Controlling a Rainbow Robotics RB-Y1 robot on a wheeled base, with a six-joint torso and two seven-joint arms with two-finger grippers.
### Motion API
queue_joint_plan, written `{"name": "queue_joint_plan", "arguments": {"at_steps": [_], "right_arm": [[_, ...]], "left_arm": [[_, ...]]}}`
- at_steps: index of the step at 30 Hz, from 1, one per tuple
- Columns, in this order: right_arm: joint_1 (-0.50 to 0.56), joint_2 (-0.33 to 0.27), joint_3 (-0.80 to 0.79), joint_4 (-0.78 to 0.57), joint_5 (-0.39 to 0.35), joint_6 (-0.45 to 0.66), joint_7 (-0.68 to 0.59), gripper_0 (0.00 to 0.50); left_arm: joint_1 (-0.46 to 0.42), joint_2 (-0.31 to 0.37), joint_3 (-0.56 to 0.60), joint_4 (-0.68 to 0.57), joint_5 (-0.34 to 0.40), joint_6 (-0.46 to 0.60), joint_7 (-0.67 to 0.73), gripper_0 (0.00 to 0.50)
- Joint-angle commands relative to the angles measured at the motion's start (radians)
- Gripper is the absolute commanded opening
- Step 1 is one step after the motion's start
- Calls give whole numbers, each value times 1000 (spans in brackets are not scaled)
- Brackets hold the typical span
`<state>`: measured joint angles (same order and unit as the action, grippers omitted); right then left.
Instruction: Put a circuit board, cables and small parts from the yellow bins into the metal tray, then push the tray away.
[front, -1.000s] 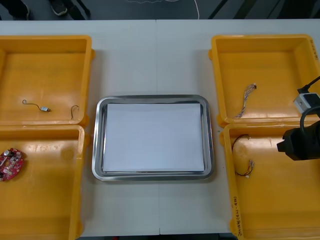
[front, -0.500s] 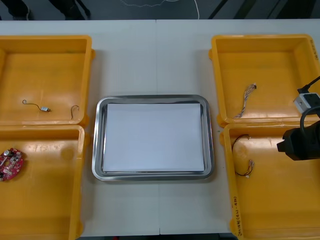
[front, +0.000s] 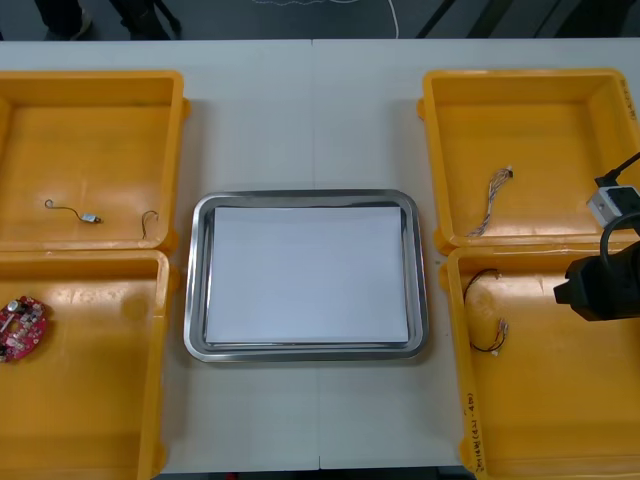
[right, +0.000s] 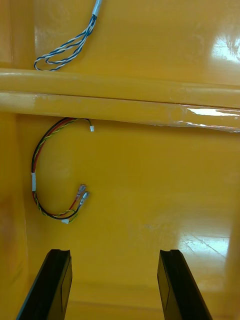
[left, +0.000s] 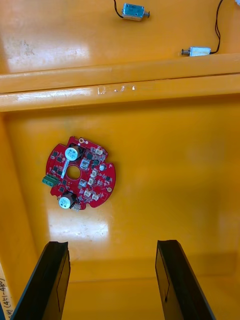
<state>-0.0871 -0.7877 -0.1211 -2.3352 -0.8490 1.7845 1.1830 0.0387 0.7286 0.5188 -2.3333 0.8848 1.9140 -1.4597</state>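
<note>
- the red and yellow cable (right: 34, 181) lies in the near right bin (front: 560, 400), looped along its tray-side wall, long axis running near to far.
- the right gripper (right: 114, 255) hangs over that bin's floor, fingers spread and empty; the cable lies ahead, tray-ward.
- the left gripper (left: 112, 250), also spread, hovers short of the circuit board (left: 92, 175).
- the metal tray (front: 197, 280) holds nothing.

The tray (front: 196, 300) lies in the middle of the desk (front: 310, 110), with two bins (front: 540, 130) at each side. The near left bin (front: 90, 400) holds the circuit board (front: 22, 327), the far left bin (front: 90, 140) holds small metal parts (front: 90, 218), and each right bin holds one cable (front: 487, 205).
</note>
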Motion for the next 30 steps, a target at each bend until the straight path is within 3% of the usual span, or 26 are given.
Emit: {"name": "queue_joint_plan", "arguments": {"at_steps": [1, 30], "right_arm": [[13, -11, -31, -27, 4, 4, -51, 500], [13, -11, -31, -27, 4, 4, -51, 500]], "left_arm": [[29, -11, -10, -15, -9, 6, 78, 500], [29, -11, -10, -15, -9, 6, 78, 500]]}}
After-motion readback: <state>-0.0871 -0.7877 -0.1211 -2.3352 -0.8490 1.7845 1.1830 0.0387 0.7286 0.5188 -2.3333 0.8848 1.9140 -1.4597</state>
